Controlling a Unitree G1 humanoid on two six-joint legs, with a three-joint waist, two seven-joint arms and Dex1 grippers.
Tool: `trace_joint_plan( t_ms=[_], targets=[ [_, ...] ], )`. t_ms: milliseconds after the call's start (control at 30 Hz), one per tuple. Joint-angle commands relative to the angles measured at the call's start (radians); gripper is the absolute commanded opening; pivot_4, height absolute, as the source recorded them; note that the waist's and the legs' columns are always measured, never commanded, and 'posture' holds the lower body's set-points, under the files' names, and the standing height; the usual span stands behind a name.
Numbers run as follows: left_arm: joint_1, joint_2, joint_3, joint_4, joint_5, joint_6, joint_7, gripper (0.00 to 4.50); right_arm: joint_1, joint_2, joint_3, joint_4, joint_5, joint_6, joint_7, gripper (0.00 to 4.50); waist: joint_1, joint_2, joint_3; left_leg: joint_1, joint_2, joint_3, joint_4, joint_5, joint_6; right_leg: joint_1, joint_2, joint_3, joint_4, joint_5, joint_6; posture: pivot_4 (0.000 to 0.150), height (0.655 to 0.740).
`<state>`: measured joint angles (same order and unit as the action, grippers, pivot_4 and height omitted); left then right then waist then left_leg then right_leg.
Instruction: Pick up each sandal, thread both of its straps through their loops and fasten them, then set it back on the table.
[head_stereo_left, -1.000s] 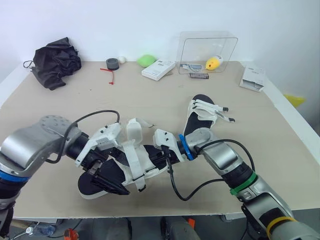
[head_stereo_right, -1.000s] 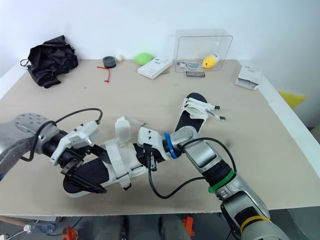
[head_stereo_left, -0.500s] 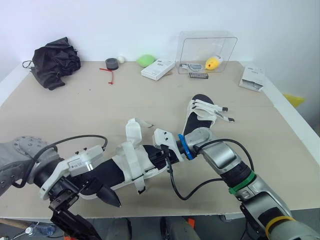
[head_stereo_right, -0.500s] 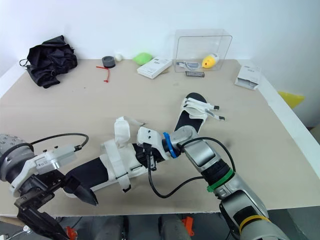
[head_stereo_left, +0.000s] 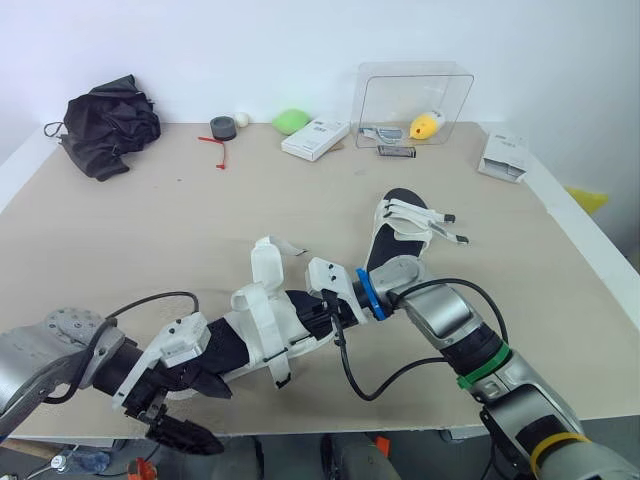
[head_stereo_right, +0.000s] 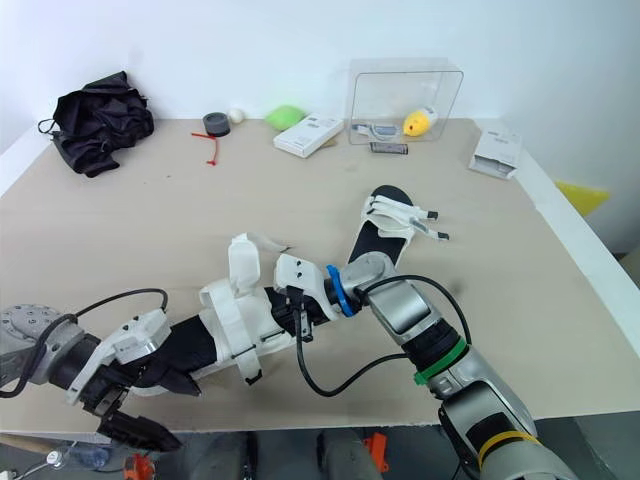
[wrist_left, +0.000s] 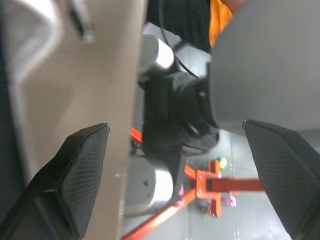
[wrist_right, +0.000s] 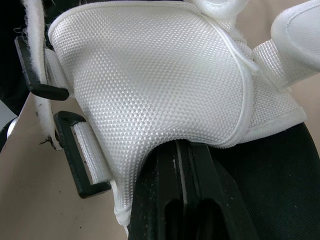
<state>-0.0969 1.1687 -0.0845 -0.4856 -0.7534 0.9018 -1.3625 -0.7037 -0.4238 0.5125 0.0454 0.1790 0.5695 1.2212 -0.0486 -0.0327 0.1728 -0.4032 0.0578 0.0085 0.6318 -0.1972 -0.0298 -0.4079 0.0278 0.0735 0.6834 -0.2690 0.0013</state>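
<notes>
Surface (head_stereo_left: 150, 230): beige and wide, with small clutter along its far edge.
Near sandal (head_stereo_left: 262, 325): black sole and white mesh upper, lying along the front edge between both arms. Its straps are loose and one flap stands up.
Far sandal (head_stereo_left: 398, 240): flat on the right of the middle, just beyond the right arm, strap ends pointing off its right side.
Black cloth (head_stereo_left: 108, 125): crumpled at the far left corner.
Right jaws: narrow, pinched on the near sandal's white upper.
Left jaws: wide apart at the sandal's other end, straddling the front edge and gripping nothing.
</notes>
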Motion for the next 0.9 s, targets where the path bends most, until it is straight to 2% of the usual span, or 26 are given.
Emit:
trace_joint_plan(
  t_ms=[33,167,300,567,733,900],
  targets=[
    [-0.012,-0.015,-0.014,0.039,0.039,-0.024,0.02,4.42,0.036,-0.018,0.05,0.044,-0.046,0.039,-0.009,0.0,0.0,0.0,0.0,0.0,0.0,0.0,0.0,0.0,0.0,0.0,0.0,0.0,0.0,0.0,0.0,0.15,0.74],
    [-0.017,-0.022,-0.064,0.13,0.149,-0.107,0.039,4.42,0.037,-0.016,0.048,0.043,-0.043,0.042,-0.011,0.0,0.001,0.004,-0.003,0.001,0.0,0.0,0.0,0.0,0.0,0.0,0.0,0.0,0.0,0.0,0.0,0.15,0.74],
    [-0.021,-0.022,-0.086,0.173,0.202,-0.175,0.044,4.42,0.039,-0.018,0.048,0.039,-0.041,0.047,-0.013,0.0,0.003,0.011,-0.006,0.009,0.0,0.001,0.0,0.0,0.0,0.003,-0.002,0.001,0.0,0.0,-0.001,0.15,0.74],
    [-0.114,-0.072,-0.073,0.236,0.213,-0.182,0.05,4.42,0.042,-0.019,0.051,0.032,-0.039,0.05,-0.013,0.0,0.002,0.014,-0.008,0.013,0.0,0.001,-0.005,0.001,0.001,0.002,-0.002,0.002,0.0,-0.001,-0.002,0.15,0.74],
    [-0.165,-0.108,-0.033,0.215,0.131,-0.089,0.052,4.42,0.04,-0.02,0.05,0.034,-0.041,0.049,-0.01,0.0,0.002,0.013,-0.009,0.013,0.0,0.002,-0.005,0.001,0.001,0.002,0.001,0.003,0.0,-0.001,-0.002,0.15,0.74],
    [-0.179,-0.121,0.066,0.071,-0.178,0.166,0.038,4.42,0.038,-0.021,0.049,0.038,-0.046,0.046,-0.005,0.0,-0.003,0.002,-0.01,0.008,0.0,0.005,-0.006,0.001,0.001,0.001,0.001,0.004,0.0,0.0,0.0,0.15,0.74]
  ],
)
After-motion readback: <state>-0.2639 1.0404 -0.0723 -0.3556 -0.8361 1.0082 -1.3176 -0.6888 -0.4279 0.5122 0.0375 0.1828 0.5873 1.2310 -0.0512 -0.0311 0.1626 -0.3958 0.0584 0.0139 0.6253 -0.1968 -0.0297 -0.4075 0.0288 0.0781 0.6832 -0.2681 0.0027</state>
